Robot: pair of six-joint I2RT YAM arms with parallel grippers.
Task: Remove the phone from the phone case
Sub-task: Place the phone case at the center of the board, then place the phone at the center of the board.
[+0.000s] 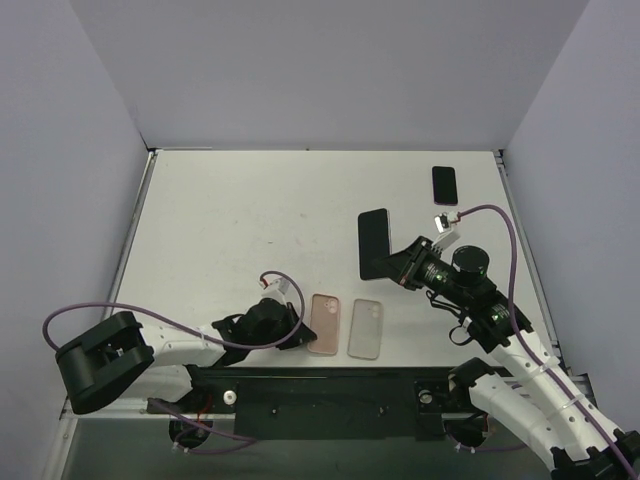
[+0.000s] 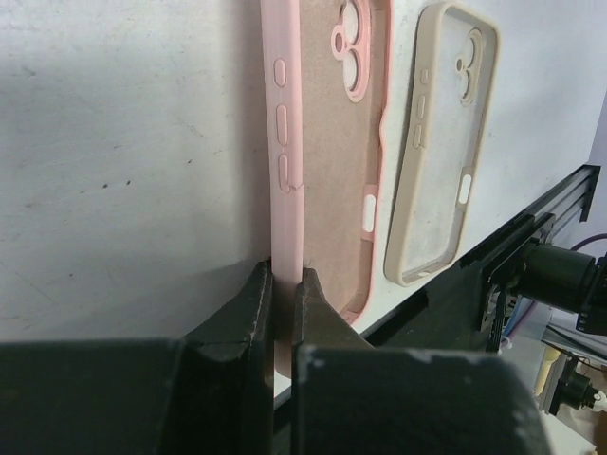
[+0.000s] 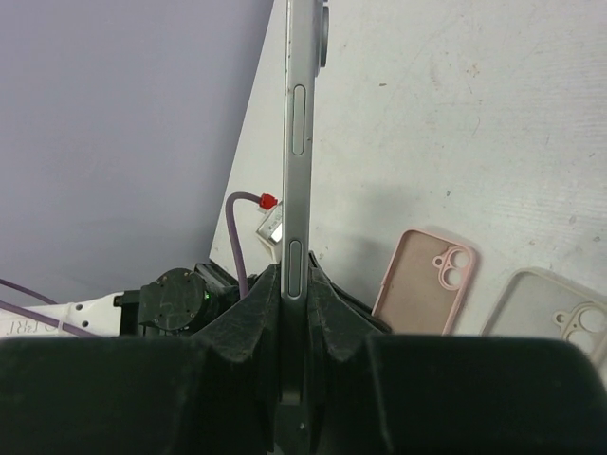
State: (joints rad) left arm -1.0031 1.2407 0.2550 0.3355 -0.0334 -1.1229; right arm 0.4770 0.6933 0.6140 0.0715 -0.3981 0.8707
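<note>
Left tool [image 2: 283,281] pinches pink case [image 2: 327,142]; right tool [image 3: 294,280] grips phone [image 3: 297,114]; clear case [image 2: 438,180] beside, perhaps second phone [image 1: 444,185] far.

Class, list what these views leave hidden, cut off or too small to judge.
1. Left wrist view: lower end of the pink case hidden behind the left end effector.
2. Right wrist view: the held phone shows only its side edge; screen unseen.
3. Right wrist view: clear case cut off by the frame edge.
4. Top view: the far dark phone is too small to tell its face.
</note>
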